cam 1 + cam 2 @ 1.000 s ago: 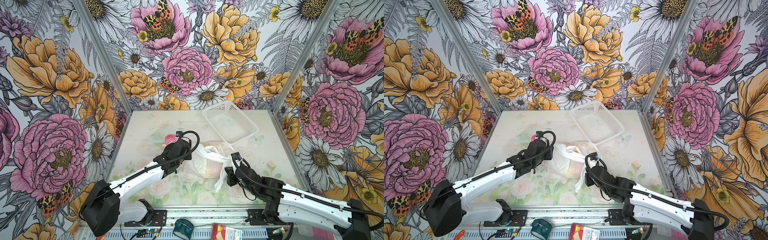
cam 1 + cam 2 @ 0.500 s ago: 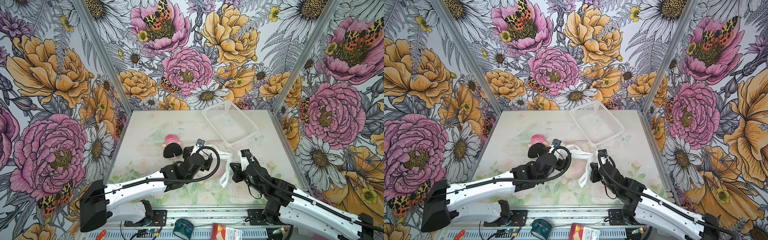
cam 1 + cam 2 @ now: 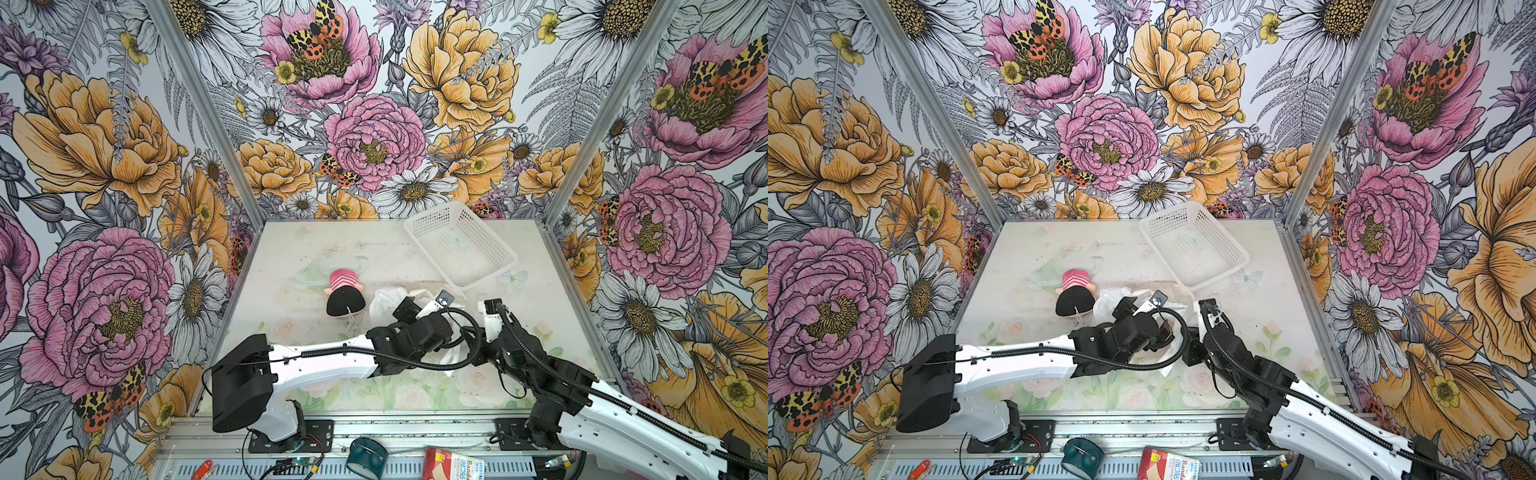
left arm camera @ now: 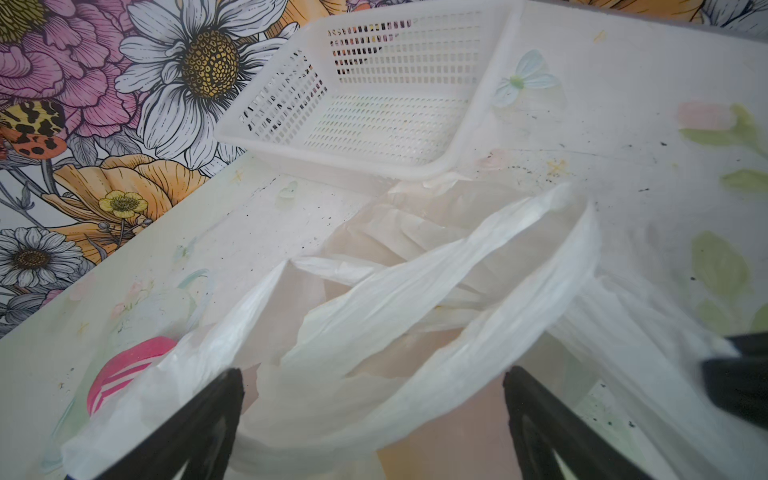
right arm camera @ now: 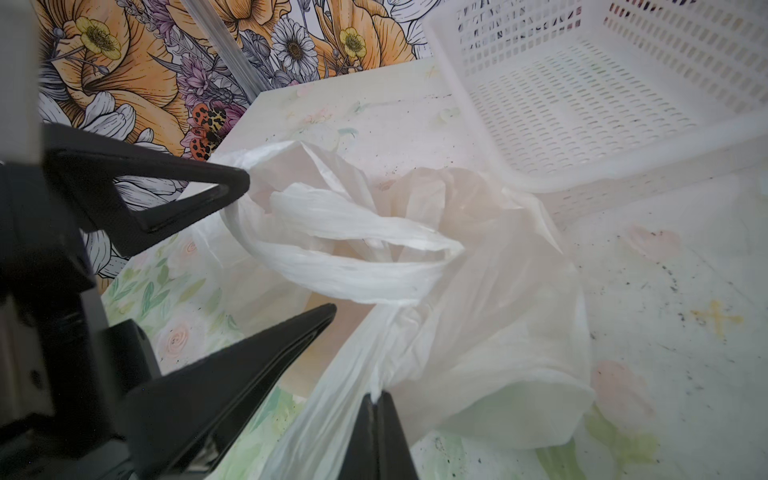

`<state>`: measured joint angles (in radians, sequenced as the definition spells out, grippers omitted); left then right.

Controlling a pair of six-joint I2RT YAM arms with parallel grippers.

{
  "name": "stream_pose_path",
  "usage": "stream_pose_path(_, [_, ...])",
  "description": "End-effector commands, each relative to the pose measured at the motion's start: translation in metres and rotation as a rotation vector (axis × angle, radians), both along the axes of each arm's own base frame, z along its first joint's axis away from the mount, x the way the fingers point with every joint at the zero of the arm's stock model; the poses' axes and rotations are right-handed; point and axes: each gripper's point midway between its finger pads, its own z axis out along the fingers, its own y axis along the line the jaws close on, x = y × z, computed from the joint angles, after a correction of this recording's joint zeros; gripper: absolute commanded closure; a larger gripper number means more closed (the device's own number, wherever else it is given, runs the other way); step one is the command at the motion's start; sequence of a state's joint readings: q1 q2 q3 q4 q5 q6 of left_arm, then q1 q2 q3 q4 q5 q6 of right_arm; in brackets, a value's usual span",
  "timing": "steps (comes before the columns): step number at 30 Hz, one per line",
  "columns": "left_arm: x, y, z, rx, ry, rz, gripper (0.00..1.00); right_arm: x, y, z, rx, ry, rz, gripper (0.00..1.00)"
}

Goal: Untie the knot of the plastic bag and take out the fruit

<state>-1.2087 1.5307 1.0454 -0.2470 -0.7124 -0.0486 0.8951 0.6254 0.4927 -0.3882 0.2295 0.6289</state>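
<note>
The white plastic bag lies crumpled mid-table, mostly under my left arm. My left gripper hangs over it, open wide. Its fingers straddle the bag's twisted loop handles, which cross loosely. I cannot tell whether a knot holds them. My right gripper is shut on a pinch of bag film beside the handles. The fruit is hidden inside the bag; only a peach tint shows through the film.
A white perforated basket sits tilted just behind the bag at the back right. A pink-and-white striped toy with a black part lies left of the bag. Floral walls close in three sides.
My left gripper swung right from beside the striped toy to over the bag and opened wide. My right gripper stayed shut on the bag film, shifting slightly right.
</note>
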Motion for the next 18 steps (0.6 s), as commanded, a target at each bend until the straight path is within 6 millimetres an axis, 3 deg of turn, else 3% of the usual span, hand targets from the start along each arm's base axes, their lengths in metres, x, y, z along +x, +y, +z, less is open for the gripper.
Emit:
stream_pose_path(1, [0.011, 0.004, 0.007, 0.058, -0.048, 0.051, 0.06, -0.003, 0.0, -0.001, 0.017, 0.012, 0.008, 1.0])
stream_pose_path(2, [0.013, 0.004, 0.008, 0.056, -0.048, 0.058, 0.19, -0.002, -0.001, -0.002, 0.019, 0.013, 0.002, 1.0])
stream_pose_path(4, [0.019, 0.01, 0.017, 0.016, -0.048, 0.086, 0.6, -0.001, -0.005, -0.003, 0.027, 0.012, -0.019, 1.0])
stream_pose_path(6, [0.025, 0.021, 0.032, -0.056, -0.029, 0.123, 0.87, 0.001, -0.009, -0.004, 0.037, 0.019, -0.048, 1.0])
stream_pose_path(9, [0.026, 0.046, 0.063, -0.163, -0.019, 0.182, 1.0, 0.007, -0.016, -0.005, 0.056, 0.036, -0.094, 1.0])
stream_pose_path(13, [0.018, 0.085, 0.1, -0.293, -0.013, 0.221, 1.0, 0.016, -0.023, -0.002, 0.071, 0.054, -0.137, 1.0])
stream_pose_path(18, [0.009, 0.123, 0.109, -0.454, 0.092, 0.231, 1.0, 0.022, -0.03, 0.023, 0.056, 0.023, -0.155, 1.0])
